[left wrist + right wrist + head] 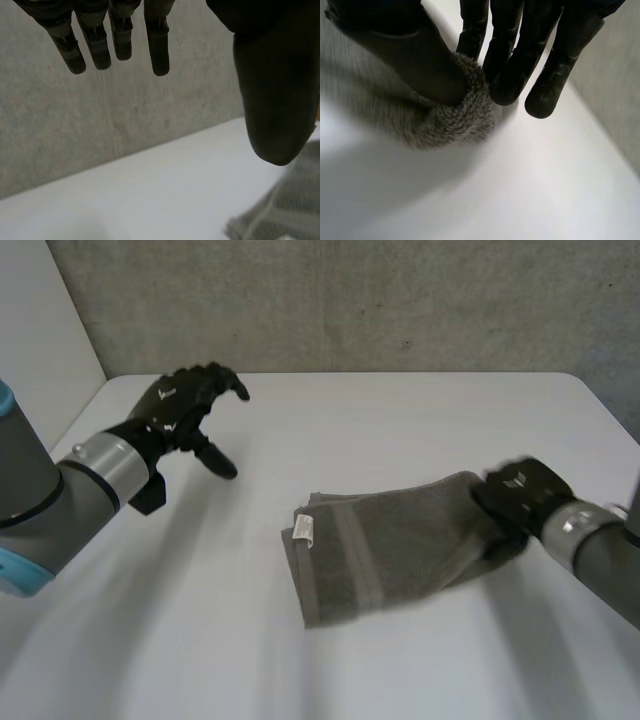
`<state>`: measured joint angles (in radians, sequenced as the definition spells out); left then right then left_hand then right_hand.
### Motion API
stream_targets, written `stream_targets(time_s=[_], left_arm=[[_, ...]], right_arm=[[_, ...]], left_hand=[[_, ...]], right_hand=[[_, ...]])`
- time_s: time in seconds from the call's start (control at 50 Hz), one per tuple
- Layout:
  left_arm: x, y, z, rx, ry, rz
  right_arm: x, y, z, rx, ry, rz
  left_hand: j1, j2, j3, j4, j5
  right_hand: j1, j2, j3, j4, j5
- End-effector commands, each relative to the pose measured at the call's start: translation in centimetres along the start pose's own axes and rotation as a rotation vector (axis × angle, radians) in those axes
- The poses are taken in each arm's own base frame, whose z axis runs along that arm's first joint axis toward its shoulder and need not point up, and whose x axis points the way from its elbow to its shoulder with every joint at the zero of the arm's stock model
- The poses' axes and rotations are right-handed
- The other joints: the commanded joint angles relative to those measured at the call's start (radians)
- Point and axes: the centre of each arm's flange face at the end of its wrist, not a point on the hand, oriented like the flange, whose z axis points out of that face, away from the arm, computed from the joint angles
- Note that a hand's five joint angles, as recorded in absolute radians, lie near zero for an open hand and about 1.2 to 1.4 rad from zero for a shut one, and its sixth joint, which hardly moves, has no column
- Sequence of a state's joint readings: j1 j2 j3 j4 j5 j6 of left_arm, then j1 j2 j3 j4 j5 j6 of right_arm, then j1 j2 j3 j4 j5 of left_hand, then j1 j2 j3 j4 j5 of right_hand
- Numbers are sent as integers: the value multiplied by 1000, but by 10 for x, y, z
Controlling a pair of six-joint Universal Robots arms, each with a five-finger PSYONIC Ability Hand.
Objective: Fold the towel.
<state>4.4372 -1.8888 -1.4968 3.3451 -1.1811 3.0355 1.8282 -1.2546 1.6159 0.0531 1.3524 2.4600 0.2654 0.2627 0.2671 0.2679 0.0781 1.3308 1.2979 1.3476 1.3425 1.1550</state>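
A grey towel (390,550) lies on the white bench (400,420), right of centre and towards the near side. It is folded into a thick oblong that runs from near left up to far right. A small white label (305,530) sticks up at its left far corner, and a woven band crosses the cloth just beside that end.

The right hand (520,495) is at the towel's right end, lifted a little above the bench. In the right wrist view its thumb (420,55) presses on top of a bunched lip of the towel (455,120) and its fingers (510,75) curl in against the other side, so the cloth is pinched between them. The hold is at the very edge of the towel, not its middle, and beyond the fingertips there is bare bench.

The left hand (185,405) is well apart from the towel, raised over the far left part of the bench at the end of the grey left arm (100,465). It holds nothing. In the left wrist view its fingers (157,45) hang nearly straight and spread, the thumb (275,100) stands wide of them, and the hand is loose and wide. Beside that thumb a corner of the towel (285,210) shows on the bench, with the grey wall (100,125) beyond.
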Motion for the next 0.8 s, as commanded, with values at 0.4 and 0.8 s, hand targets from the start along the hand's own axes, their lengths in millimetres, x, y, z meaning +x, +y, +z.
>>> stream_targets(time_s=[0.4, 0.8], left_arm=[[14, 2, 3, -3, -1, -106], [88, 38, 16, -72, 171, -107]], right_arm=[[-135, -51, -23, 141, -287, 127], [-41, -41, -2, 154, -119, 557]], left_hand=[[-46, -43, -48, -49, -33], [-40, -37, -42, -43, -27]], right_hand=[[-1058, -1025, -1075, -1070, -1057], [-1156, -1123, -1173, -1168, -1155]])
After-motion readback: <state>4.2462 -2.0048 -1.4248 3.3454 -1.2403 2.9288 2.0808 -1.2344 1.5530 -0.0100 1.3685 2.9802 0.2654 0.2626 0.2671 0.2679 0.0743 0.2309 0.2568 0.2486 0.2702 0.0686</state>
